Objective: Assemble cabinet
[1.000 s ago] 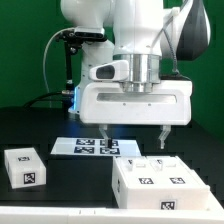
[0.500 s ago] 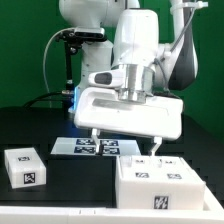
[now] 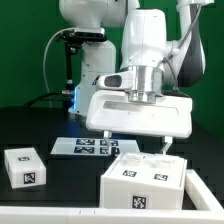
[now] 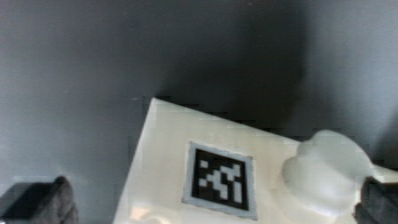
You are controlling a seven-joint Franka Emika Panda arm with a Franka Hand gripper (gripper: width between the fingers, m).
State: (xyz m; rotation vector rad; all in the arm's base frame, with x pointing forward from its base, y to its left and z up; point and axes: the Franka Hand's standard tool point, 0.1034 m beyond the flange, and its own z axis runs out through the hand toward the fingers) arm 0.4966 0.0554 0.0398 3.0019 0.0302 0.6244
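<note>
Whereas the cabinet (image 3: 142, 186) lay square a second ago, it is seen in the exterior view turned on the counter (image 3: 60, 205), the gripper (image 3: 135, 142) spread over its far edge. In the wrist view one fingertip (image 4: 334, 168) is seen on its tagged face; reorientation is judged under way.

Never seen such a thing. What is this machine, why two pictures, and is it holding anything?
It is a robot arm ending in a gripper with two fingers, wide apart, gripping nothing. One picture comes from a camera off the arm, the other from a camera on its wrist, looking down at the cabinet, a white box with square tags. On the black table also lie a smaller white part and the marker board. One finger seems to touch the cabinet's edge.
</note>
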